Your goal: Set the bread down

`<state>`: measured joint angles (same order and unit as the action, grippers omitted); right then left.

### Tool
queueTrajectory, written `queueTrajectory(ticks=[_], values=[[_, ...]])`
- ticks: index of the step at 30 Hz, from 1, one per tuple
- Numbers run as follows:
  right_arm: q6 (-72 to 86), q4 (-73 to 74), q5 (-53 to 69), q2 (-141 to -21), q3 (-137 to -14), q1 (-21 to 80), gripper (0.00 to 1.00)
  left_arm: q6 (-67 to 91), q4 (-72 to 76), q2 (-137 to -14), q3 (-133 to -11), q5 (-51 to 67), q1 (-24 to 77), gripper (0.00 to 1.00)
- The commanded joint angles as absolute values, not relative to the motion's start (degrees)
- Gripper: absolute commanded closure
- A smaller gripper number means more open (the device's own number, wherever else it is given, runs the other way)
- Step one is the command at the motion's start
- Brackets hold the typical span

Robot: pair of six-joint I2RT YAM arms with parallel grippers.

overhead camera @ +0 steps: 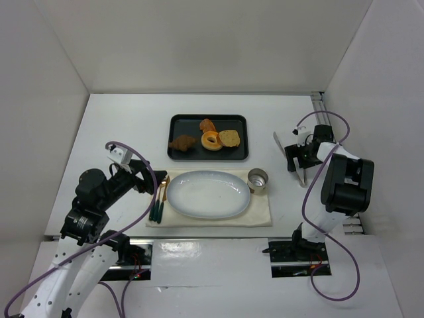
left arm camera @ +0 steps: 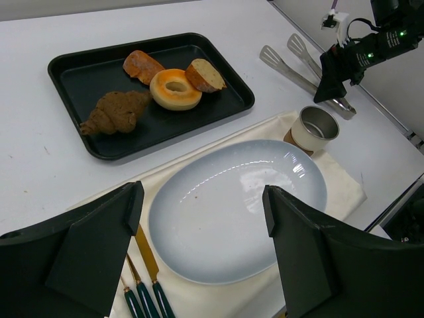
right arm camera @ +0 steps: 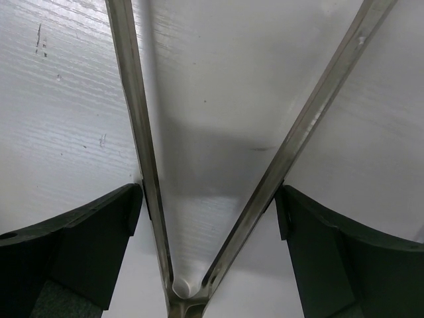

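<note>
We're in a robotics lab booth: bare white walls (overhead camera: 199,40) box in a white table (overhead camera: 112,126), the left arm (overhead camera: 93,199) and right arm (overhead camera: 344,185) trail purple cables (overhead camera: 308,192), and a staged meal of plate (overhead camera: 209,194), cloth (overhead camera: 258,213), cutlery (overhead camera: 159,199) and pastry tray (overhead camera: 189,126) sits between them.

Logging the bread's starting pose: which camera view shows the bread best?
The left wrist view: the bread is near and seen obliquely, resting against the doughnut in the black tray. The top external view shows the bread small, from above. The right wrist view shows only tongs on the table, no bread.
</note>
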<state>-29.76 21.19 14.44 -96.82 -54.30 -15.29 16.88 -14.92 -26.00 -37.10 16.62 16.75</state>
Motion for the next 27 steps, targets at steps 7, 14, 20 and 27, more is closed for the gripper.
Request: queueTrajectory(ticks=[7, 14, 20, 27], values=[[-29.36, 21.01, 13.27, -99.75, -53.96, -15.64, 0.22, 17.31, -12.04, -25.31, -37.27, 17.67, 16.87, 0.1], [-29.36, 21.01, 14.49, -98.53, -53.96, -15.64, 0.45, 17.31, -12.04, -25.31, -37.27, 17.67, 16.87, 0.1], [-28.31, 20.39, 16.6, -94.14, -53.96, -15.64, 0.52, 17.31, -12.04, -25.31, -37.27, 17.67, 16.87, 0.1], [-26.54, 20.3, 23.55, -85.0, -55.2, -15.64, 0.5, 17.31, -12.04, -25.31, -37.27, 17.14, 16.87, 0.1]])
